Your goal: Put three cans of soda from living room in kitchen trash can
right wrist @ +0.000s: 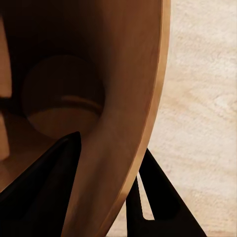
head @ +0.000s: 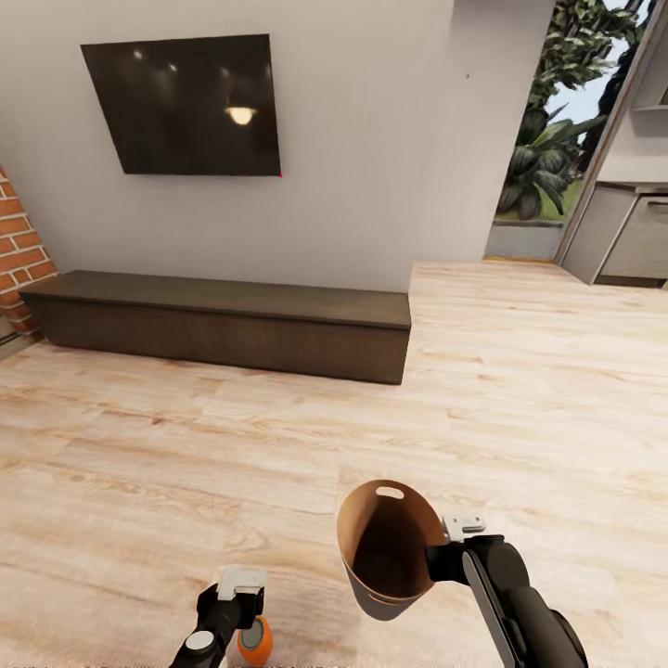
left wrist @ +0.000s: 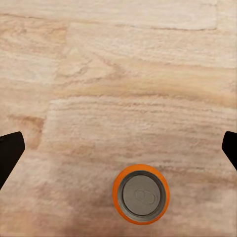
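a round, brown-lined trash can (head: 385, 552) was held above the pale wood floor (head: 139, 464), mouth tilted upward, its rim pinched by the right gripper (head: 436, 561). an orange soda can (left wrist: 141, 194) stood upright between the left gripper's (head: 243, 620) spread fingers.

The black flat wall TV (head: 181, 104) hangs above the long dark wooden low cabinet (head: 218, 323), which stands on the pale wood plank floor (head: 186, 464) against the wall. The red-brick fireplace (head: 19, 246) lies left of the cabinet. The grey kitchen cabinets (head: 623, 232) stand far right. Nearest the robot, the round pale bucket-like bin with a brown inside (head: 385, 547) sits right of the small orange soda can (head: 254, 640), with the right claw (right wrist: 106, 197) straddling the bin's rim.
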Available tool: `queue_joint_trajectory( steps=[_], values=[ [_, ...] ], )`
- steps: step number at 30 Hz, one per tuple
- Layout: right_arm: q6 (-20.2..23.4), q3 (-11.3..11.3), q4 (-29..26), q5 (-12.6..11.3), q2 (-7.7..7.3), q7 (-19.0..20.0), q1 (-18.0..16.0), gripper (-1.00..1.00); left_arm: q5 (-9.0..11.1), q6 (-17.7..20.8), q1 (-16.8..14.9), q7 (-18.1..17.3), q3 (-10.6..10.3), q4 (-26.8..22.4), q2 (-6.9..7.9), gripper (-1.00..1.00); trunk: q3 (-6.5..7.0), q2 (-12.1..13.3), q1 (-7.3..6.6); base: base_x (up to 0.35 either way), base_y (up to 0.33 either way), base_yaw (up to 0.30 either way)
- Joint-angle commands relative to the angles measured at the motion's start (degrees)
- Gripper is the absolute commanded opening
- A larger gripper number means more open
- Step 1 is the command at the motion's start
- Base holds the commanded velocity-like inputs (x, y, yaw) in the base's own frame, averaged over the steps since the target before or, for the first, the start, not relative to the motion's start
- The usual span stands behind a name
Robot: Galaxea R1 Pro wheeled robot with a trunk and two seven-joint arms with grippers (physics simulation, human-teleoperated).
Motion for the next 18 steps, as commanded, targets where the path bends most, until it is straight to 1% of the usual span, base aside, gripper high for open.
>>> queue_joint_trajectory(
  steps=[1,10,14,15,18],
  values=[
    [-0.01,0.03,-0.03,-0.95,-0.01,0.01,-0.03,-1.0,0.0,0.0,0.0,0.0,0.01,0.0,-0.01,1.0,-0.09,0.0,-0.01,0.0,0.0,0.0],
    [-0.01,-0.03,-0.68,-0.95,-0.15,0.01,-0.03,-1.0,0.0,0.0,0.0,0.0,0.0,0.0,0.01,1.0,-0.9,0.0,-0.01,0.0,0.0,0.0],
    [-0.06,-0.05,-2.02,-0.9,-0.39,-0.05,-0.03,-1.0,0.0,0.0,0.0,0.0,0.01,0.0,0.01,1.0,-1.27,0.0,-0.01,0.0,0.0,0.0],
    [-0.04,-0.07,-3.29,-0.88,-0.58,-0.07,-0.12,-1.0,0.0,0.0,0.0,0.0,0.02,0.0,0.02,1.0,-1.36,0.0,-0.01,0.0,0.0,0.0],
    [-0.02,-0.11,-4.7,-0.87,-0.74,-0.07,-0.24,-1.0,0.02,0.0,0.0,0.0,0.02,0.0,0.03,1.0,-1.63,0.0,-0.01,0.0,0.0,0.0]
  ],
)
